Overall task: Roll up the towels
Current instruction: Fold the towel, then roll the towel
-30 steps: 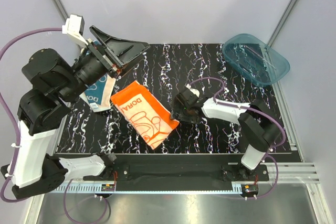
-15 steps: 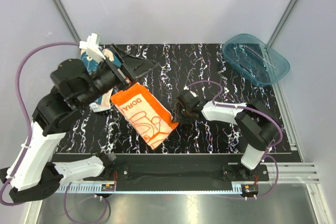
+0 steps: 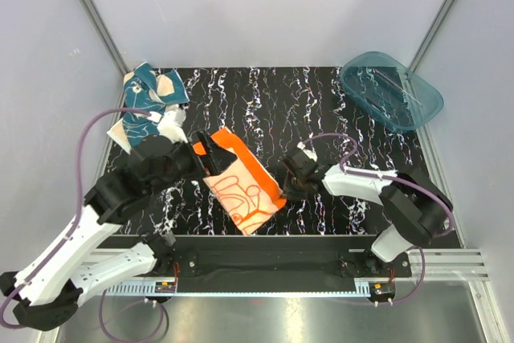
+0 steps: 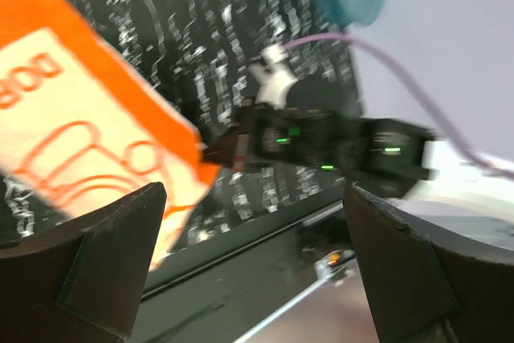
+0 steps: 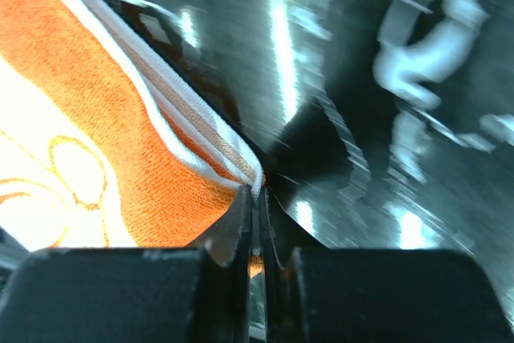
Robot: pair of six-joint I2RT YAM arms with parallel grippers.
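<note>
The orange towel (image 3: 241,186) lies flat on the desk (image 3: 265,102), its long axis running diagonally from far-left to near-right. The right pincer (image 5: 255,196) is at the towel's right-hand corner, pressed together on the hemmed edge, so the cloth spreads away to its left. The left pincer (image 4: 257,271) hovers over the towel's far-left end, spread wide and holding nothing. With one arm at each end, a roll would likely run along that diagonal, and the pinched corner must not drag the sheet askew. The teal towel (image 3: 148,102) lies crumpled well beyond the orange towel's far-left end. The tub (image 3: 391,90) sits well off to the orange towel's far right. Neither blocks the way.
</note>
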